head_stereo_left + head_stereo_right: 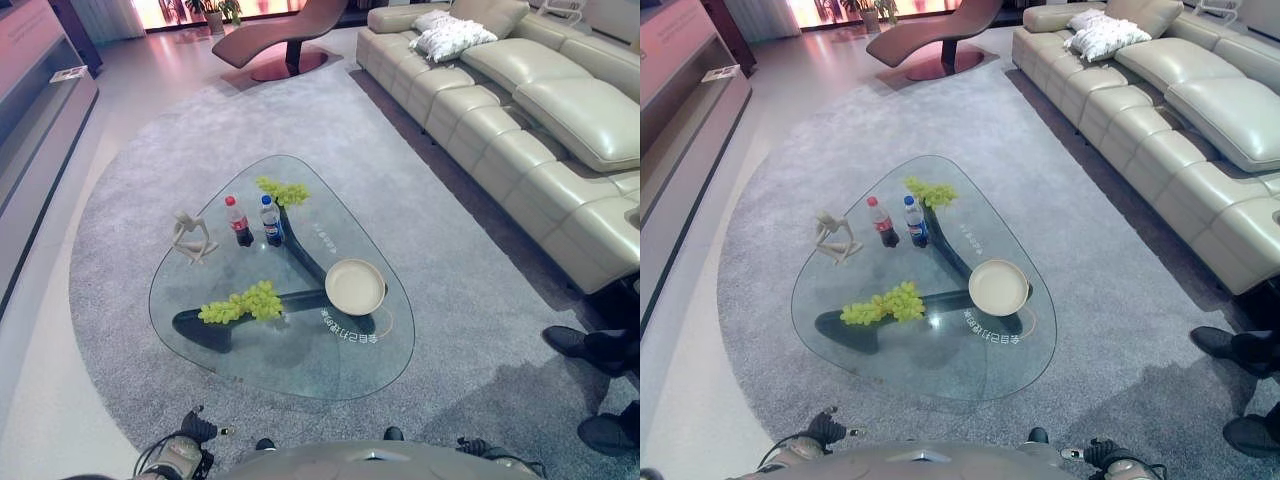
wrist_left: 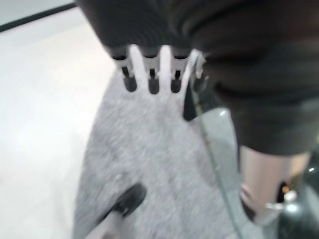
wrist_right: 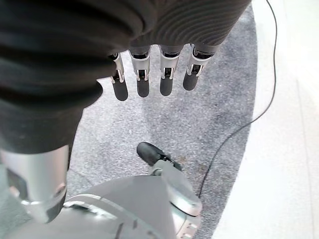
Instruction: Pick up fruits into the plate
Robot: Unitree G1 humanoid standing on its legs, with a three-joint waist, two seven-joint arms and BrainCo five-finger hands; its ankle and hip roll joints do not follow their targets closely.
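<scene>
Plate [image 1: 355, 287] empty; 2 grape bunches [image 1: 241, 303] outside.

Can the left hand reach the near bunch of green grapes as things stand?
Probably not yet. The left hand hangs open over the grey carpet, off the glass table's near edge. The near bunch of green grapes lies mid-table with nothing blocking it.

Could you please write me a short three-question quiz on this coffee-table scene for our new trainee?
1. True or false: the plate already holds fruit.
2. How many bunches of green grapes lie on the glass table?
3. What stands between the two bunches? A) two bottles B) a mug C) a book

Key:
1. False; it is empty.
2. Two: near bunch, far bunch.
3. A: red-capped bottle and blue-capped bottle.
</scene>
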